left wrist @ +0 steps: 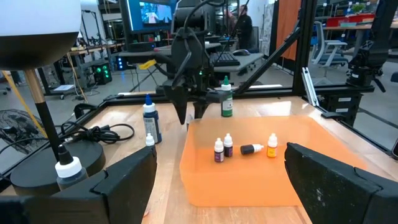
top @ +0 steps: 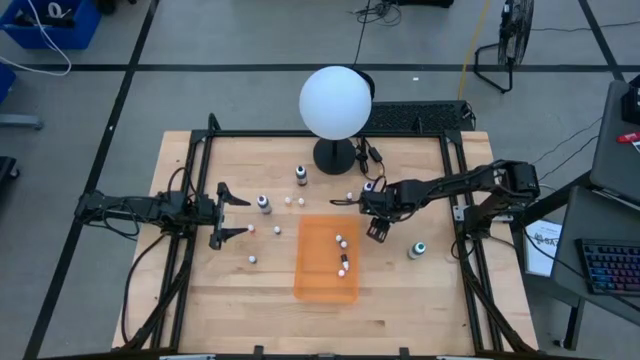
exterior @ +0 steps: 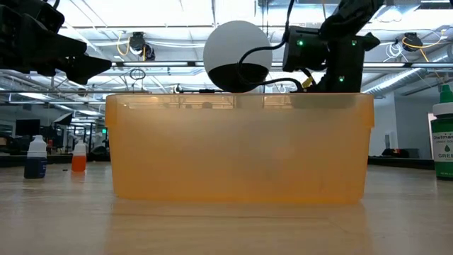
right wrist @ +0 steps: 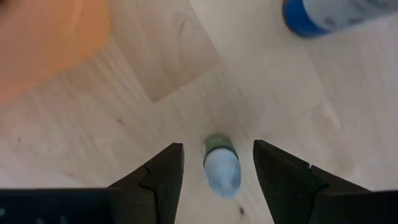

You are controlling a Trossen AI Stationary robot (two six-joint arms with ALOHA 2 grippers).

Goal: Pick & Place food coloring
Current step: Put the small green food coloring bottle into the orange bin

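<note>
The food coloring is scattered: several small bottles lie in the orange tray, and a green-topped one and dark ones stand on the wood. My right gripper points down just beyond the tray's far right corner. It is open, and its fingers stand on either side of a tiny green-bodied, pale-topped bottle with a gap on both sides. My left gripper waits open and level at the table's left.
A white globe lamp on a black base stands at the far middle, its cable trailing near the right arm. Tiny whitish bottles dot the wood left of the tray. A blue-topped bottle stands close to the right gripper.
</note>
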